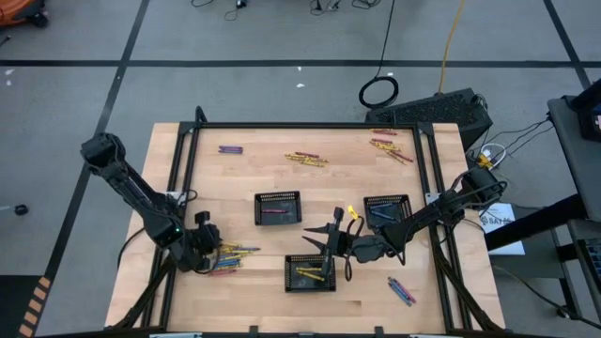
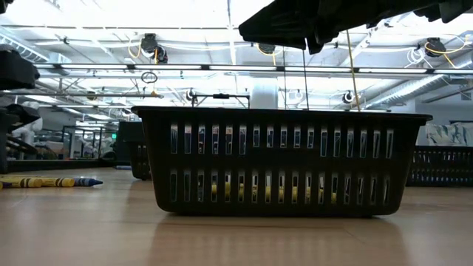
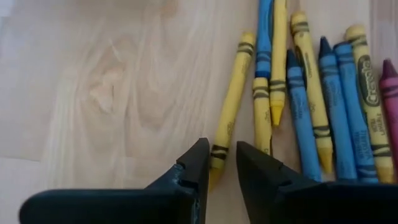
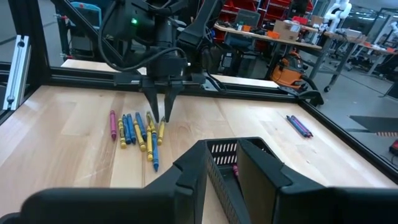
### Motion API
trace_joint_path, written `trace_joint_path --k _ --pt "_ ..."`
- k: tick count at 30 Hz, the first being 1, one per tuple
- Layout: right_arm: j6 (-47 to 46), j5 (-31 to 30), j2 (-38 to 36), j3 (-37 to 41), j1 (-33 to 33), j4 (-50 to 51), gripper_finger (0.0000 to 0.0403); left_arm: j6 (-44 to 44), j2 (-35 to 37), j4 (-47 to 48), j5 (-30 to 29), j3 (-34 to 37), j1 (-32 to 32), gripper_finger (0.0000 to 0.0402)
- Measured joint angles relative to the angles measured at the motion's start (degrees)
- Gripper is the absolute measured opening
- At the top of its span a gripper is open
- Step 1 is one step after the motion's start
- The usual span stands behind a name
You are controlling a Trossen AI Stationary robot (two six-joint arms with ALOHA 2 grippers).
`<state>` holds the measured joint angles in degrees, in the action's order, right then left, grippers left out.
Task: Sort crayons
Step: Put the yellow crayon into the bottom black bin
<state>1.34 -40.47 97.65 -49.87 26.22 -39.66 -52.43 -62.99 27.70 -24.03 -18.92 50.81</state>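
Note:
A loose pile of yellow, blue and pink crayons (image 1: 235,253) lies flat on the wooden table near its left front. My left gripper (image 3: 222,165) points down at the pile's edge. Its fingers stand narrowly apart around the end of one yellow crayon (image 3: 229,106); the right wrist view shows this gripper (image 4: 163,115) too. My right gripper (image 1: 324,239) hangs mostly closed above the near black mesh tray (image 1: 310,272). Yellow crayons lie in that tray. My left gripper comes from above, slanting down, with a finger on either side of the yellow crayon's end (image 3: 217,152). One finger (image 3: 194,167) covers part of that end. I cannot tell whether either finger touches it. The crayon lies flat on the table.
Two more mesh trays (image 1: 278,207) (image 1: 387,208) stand mid-table. More crayons lie at the far left (image 1: 230,149), far middle (image 1: 306,159), far right (image 1: 390,148) and near right (image 1: 401,289). A black frame (image 1: 300,125) edges the table.

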Motion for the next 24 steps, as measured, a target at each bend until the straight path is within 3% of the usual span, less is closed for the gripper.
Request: trace_joint_path --k 9,15,18,24 --pt "0.47 0.00 0.00 0.00 0.00 0.02 0.0073 3.60 -1.96 -0.67 2.84 -0.26 -2.68 0.0075" --pt "3.17 -0.45 -0.35 0.00 0.65 0.17 0.0073 4.89 -2.00 -0.53 3.39 -0.24 -4.06 0.0011" --pt "5.07 -3.00 -1.61 0.00 1.87 0.08 0.0073 4.90 -1.57 0.20 2.89 -0.70 -4.58 0.0010" --pt "9.74 -11.48 -7.18 -0.02 6.41 2.30 0.0073 5.07 0.44 8.52 -3.69 -6.20 -4.75 0.0004"
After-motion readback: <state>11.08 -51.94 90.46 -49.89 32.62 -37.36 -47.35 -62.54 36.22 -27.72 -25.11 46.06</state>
